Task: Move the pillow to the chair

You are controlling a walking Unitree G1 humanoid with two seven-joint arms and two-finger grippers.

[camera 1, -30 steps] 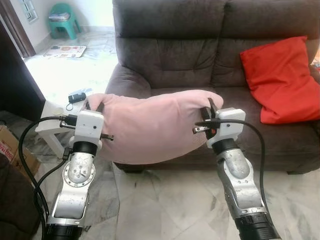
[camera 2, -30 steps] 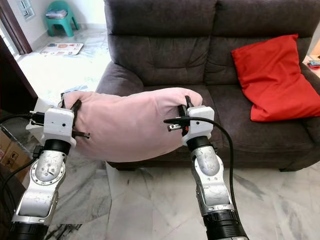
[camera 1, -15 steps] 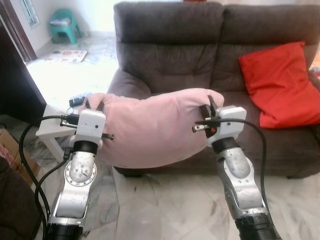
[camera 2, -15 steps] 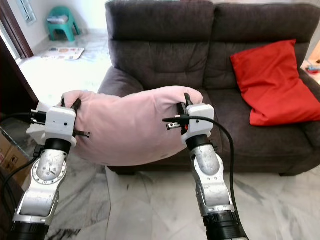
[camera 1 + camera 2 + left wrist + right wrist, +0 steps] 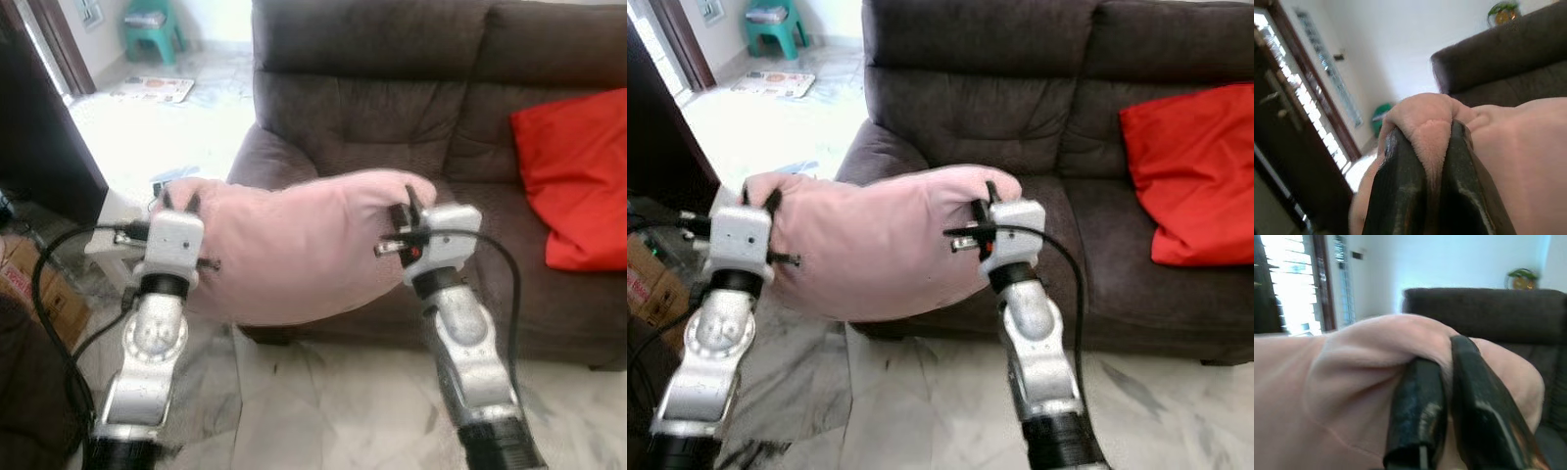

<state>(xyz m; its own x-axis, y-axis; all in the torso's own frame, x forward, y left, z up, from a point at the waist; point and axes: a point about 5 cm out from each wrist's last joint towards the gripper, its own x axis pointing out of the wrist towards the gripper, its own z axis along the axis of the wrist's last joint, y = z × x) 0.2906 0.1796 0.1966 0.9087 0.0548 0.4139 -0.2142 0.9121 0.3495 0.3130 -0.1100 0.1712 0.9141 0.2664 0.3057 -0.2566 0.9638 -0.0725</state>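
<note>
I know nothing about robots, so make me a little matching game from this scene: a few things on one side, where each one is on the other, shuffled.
Things:
1. pink pillow
2. red pillow
3. green stool
4. sofa

Places:
A. far back by the wall
B. lying on the sofa seat
C. right behind the pink pillow
D. held up between the left gripper and the right gripper

Pairs: 1-D, 2-B, 3-A, 4-C

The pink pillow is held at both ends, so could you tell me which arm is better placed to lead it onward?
Probably left: the left gripper pinches the pillow end nearest open floor; the right gripper is in front of the sofa.
</note>
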